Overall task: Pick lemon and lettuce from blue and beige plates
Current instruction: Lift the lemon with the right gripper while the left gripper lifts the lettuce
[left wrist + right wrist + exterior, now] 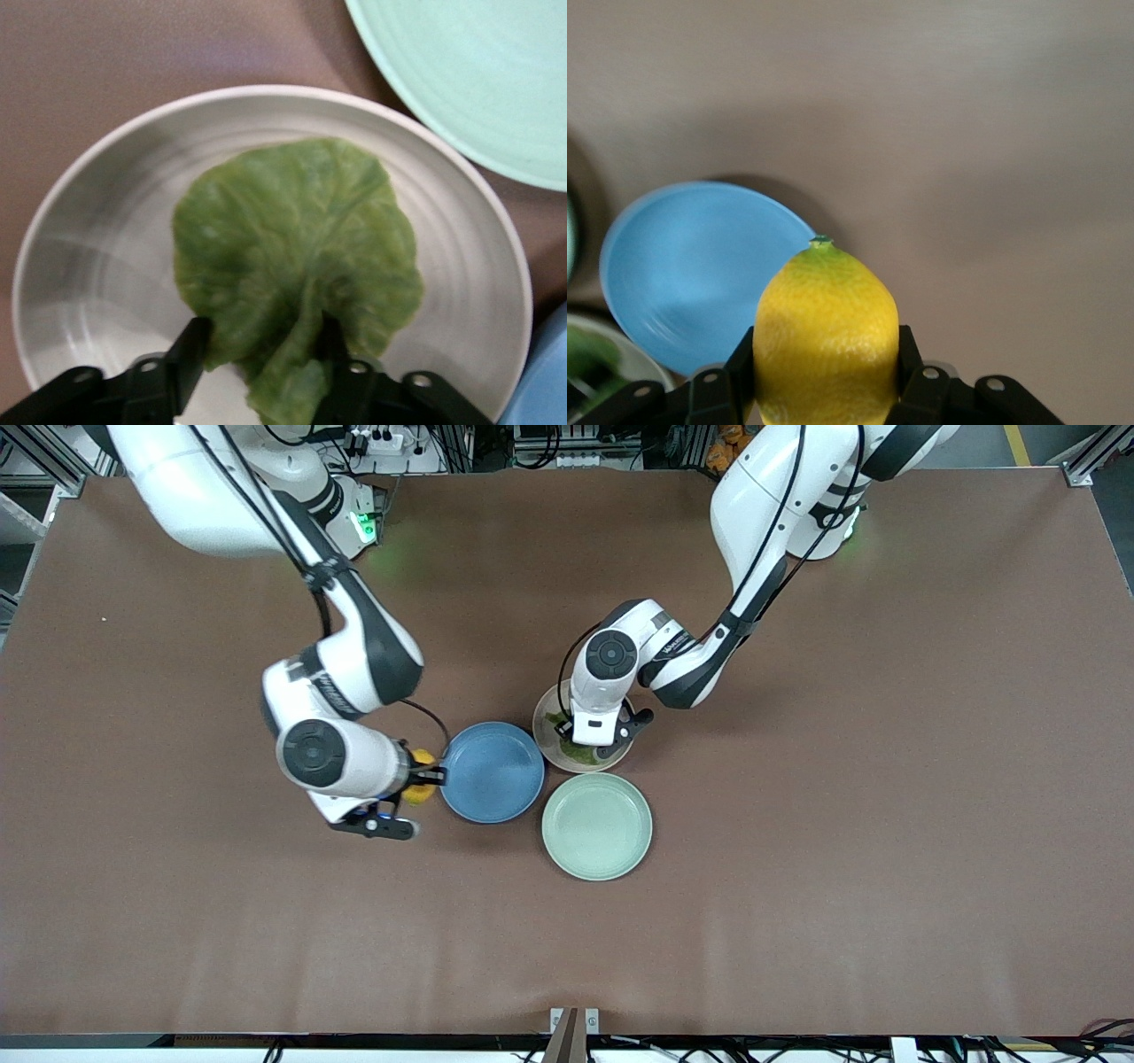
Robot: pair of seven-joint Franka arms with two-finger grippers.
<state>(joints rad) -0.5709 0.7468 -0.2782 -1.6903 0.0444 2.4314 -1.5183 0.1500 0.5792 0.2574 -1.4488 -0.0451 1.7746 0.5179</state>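
My right gripper (423, 777) is shut on the yellow lemon (418, 776) and holds it up in the air beside the blue plate (493, 771), over the table toward the right arm's end. In the right wrist view the lemon (826, 341) sits between both fingers, with the bare blue plate (691, 266) below. My left gripper (592, 746) is low over the beige plate (545, 722). In the left wrist view its fingers (189, 354) press on the stem end of the green lettuce (297, 248), which bunches between them while the leaf lies on the beige plate (106, 266).
A pale mint-green plate (596, 825) stands nearer to the front camera than the beige plate and touches that plate; it also shows in the left wrist view (478, 71). Brown table (797, 868) surrounds the plates.
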